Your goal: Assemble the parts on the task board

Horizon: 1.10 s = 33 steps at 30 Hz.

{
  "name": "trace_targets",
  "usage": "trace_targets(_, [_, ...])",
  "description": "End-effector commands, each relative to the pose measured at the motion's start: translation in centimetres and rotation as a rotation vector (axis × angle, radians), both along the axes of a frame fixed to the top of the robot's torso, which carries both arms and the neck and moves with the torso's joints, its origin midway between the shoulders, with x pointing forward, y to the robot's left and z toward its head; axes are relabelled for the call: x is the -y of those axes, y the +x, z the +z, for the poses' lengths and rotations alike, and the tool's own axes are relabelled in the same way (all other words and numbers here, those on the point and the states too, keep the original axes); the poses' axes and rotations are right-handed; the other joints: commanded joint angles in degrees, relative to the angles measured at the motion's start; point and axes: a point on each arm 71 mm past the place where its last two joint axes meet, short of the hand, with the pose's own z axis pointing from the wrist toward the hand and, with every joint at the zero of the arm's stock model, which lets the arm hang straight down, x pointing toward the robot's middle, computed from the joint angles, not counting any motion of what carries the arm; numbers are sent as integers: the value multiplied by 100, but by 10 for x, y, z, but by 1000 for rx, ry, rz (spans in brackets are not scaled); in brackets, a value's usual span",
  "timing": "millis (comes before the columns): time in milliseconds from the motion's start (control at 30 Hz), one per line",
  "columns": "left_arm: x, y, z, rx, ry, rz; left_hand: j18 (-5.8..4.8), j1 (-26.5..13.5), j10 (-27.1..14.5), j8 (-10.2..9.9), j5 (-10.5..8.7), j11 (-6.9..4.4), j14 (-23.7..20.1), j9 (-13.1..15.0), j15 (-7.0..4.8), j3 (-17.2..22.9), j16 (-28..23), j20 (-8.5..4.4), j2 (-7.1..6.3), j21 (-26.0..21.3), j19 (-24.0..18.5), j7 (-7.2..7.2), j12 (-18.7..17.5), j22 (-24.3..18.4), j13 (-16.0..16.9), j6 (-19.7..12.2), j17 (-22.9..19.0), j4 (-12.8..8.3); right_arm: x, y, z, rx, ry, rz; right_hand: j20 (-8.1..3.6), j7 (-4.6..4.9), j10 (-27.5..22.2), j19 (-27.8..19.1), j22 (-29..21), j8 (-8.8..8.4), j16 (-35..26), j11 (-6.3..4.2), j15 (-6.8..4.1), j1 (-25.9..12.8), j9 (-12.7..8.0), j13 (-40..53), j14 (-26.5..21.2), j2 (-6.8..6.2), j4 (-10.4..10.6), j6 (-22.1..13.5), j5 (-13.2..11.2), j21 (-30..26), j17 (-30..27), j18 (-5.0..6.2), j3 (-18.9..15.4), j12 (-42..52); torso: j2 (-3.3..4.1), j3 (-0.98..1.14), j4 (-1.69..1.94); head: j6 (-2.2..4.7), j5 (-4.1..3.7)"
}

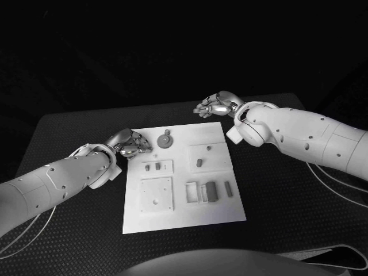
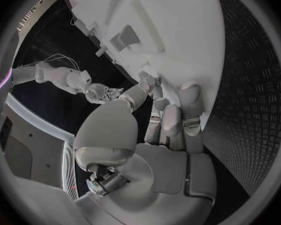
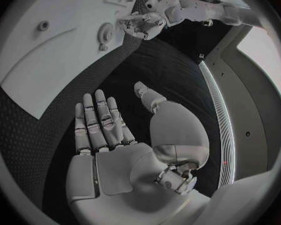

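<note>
Head view: white board (image 1: 181,211) mid-table, small grey parts (image 1: 209,191) and a round toothed piece (image 1: 165,140) lying on it; left hand (image 1: 127,144) at its left edge, right hand (image 1: 218,105) just past its far right corner. Left wrist view: fingers (image 2: 192,96) half-curled on the board edge, can't tell if they're grasping anything. Right wrist view: fingers (image 3: 95,119) straight, spread, holding nothing above the black table (image 3: 165,65).

Task board (image 1: 177,172): plain white plate, no pattern. Parts on board: mostly mid to dark grey, darker than the board; round gear-like part (image 1: 165,140) near board's far edge also grey. Table (image 1: 76,138) around board: black, fine woven dot texture all over. Arms either side of board: white shells with small dark dots. Left hand (image 1: 127,144) at board's left edge: shiny silver. Right hand (image 1: 218,105) beyond board's far right corner: shiny silver.
</note>
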Motion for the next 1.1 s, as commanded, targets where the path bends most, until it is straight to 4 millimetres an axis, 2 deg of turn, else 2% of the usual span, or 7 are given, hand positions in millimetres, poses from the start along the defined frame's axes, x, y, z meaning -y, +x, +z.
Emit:
trace_targets(33, [-1,0,0,-8,-9,-3,415,59,-43,-33,-28,0,-39,-8,-4,-35,-26,-10,7,27,-50,52,40,141,-7,1,7,-7,-1,0,0,1,2,13,-1,373,34,43,8,33,-20,-8,7,-50,-6,-8,47,8,27,-31,-10,-40,4,52,9,-28,-1,-4,3,-1,3])
trace_targets(567, [-12,2,-8,-55,169,18,422,88,-69,-45,-27,10,-52,-10,4,-54,-26,-6,8,48,-66,64,49,137,-14,-8,19,-10,0,-1,-1,0,2,12,0,373,34,45,11,35,-21,-7,7,-51,-8,-8,47,8,28,-31,-10,-44,4,53,8,-28,-1,-2,1,1,6])
trace_targets(1100, [-13,0,-10,-102,139,9,427,89,-100,-60,-27,21,-65,-10,14,-64,-30,9,83,76,-87,75,75,130,-25,-15,37,12,1,-1,-1,-1,2,12,0,373,34,46,15,36,-21,-7,7,-51,-10,-8,47,8,28,-32,-10,-49,4,54,8,-29,0,5,-5,-10,6])
